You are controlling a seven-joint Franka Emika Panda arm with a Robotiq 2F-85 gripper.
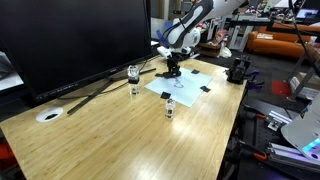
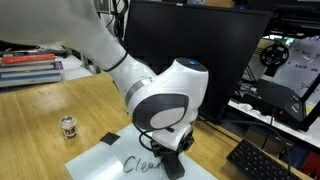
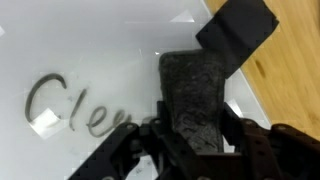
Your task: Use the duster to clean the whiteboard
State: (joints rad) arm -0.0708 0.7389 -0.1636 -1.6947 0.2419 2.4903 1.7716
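Dark fingers (image 3: 128,152) of the hand (image 3: 190,140) fill the lower edge of the wrist view, clenched on the duster (image 3: 192,85), a near-black, rough-faced block that stands between them and reaches toward 12 o'clock. The duster rests over the whiteboard (image 3: 90,50), a flat white sheet. Grey handwriting (image 3: 70,110) beginning "Cle" lies at 9 o'clock of the duster, its last strokes running in beside the block. A black corner tab (image 3: 238,28) sits at 1 o'clock of the duster, touching the sheet's edge, with the wooden counter (image 3: 295,80) beyond it at 3 o'clock.

In an exterior view, the hand (image 1: 173,68) is lowered onto the far end of the whiteboard (image 1: 185,90), which lies on the counter (image 1: 150,140). A small clear jar (image 1: 169,107) stands just off the sheet's near edge at 6 o'clock of the hand. Two more jars (image 1: 133,72) (image 1: 134,90) stand at 9 o'clock, in front of the large black monitor (image 1: 70,40).

In an exterior view, the hand (image 2: 175,150) points down at the whiteboard (image 2: 100,165), just beside the written word (image 2: 145,163). One jar (image 2: 68,125) stands on bare wood at 9 o'clock. A keyboard (image 2: 265,160) lies at 3 o'clock.
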